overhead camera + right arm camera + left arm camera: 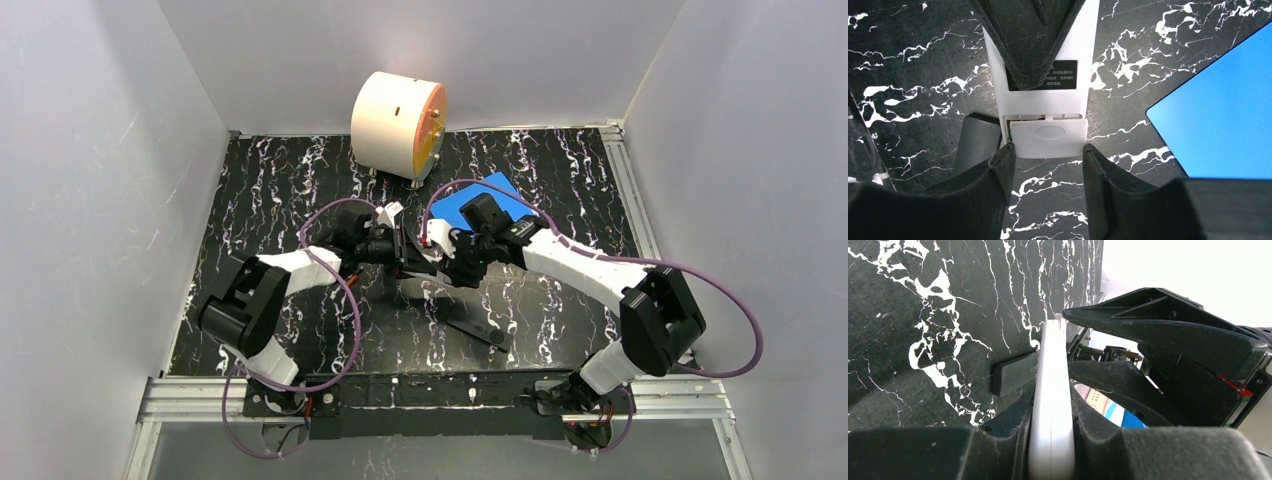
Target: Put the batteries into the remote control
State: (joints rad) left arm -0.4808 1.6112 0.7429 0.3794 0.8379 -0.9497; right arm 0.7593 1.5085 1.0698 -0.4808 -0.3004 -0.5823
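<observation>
The white remote (418, 243) is held above the mat at the centre. My left gripper (405, 248) is shut on it; in the left wrist view it shows edge-on (1050, 405) between the pads. In the right wrist view its back (1043, 100) faces the camera, with the battery cover (1048, 136) seated at the near end and a thin gap along the cover's top edge. My right gripper (1048, 155) is shut on the cover, its fingertips (1003, 160) at either side of the cover end. It also shows in the top view (447, 262). A loose battery lies on the mat by my left gripper.
A black remote (478, 331) lies on the marble mat in front of the grippers. A blue pad (480, 200) lies behind the right arm, and shows in the right wrist view (1218, 125). A white and orange drum (400, 125) stands at the back.
</observation>
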